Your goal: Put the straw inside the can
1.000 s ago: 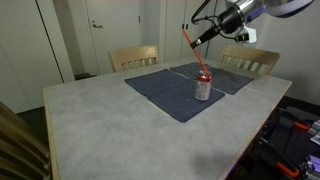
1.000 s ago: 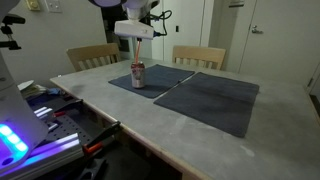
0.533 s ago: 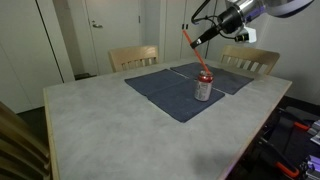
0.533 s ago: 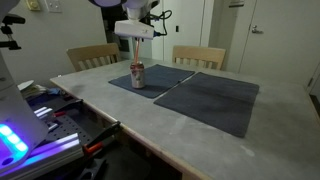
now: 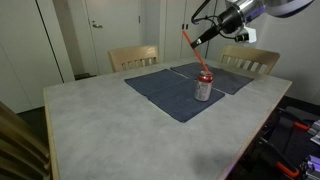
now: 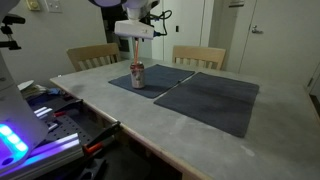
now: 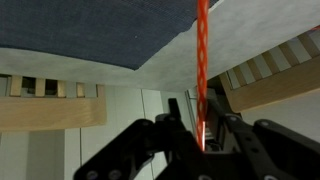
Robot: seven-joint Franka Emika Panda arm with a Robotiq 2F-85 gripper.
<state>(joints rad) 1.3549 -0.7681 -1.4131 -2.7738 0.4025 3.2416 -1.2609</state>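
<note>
The red-orange straw [image 5: 194,50] slants from my gripper [image 5: 203,35] down to the top of the can [image 5: 203,87]; its lower end looks to be at or in the can's opening. The silver and red can stands upright on a dark blue placemat [image 5: 175,88]. In an exterior view the can [image 6: 138,74] sits directly under the gripper [image 6: 135,37], and the straw [image 6: 137,52] runs between them. In the wrist view the straw [image 7: 202,60] runs up from between the black fingers [image 7: 170,135]. The gripper [image 7: 202,138] is partly open around the straw.
A second dark placemat [image 6: 210,98] lies beside the first on the grey table [image 5: 110,125]. Two wooden chairs [image 5: 134,57] [image 5: 250,60] stand at the far side. Doors and wall are behind. Cables and equipment [image 6: 60,125] sit beside the table.
</note>
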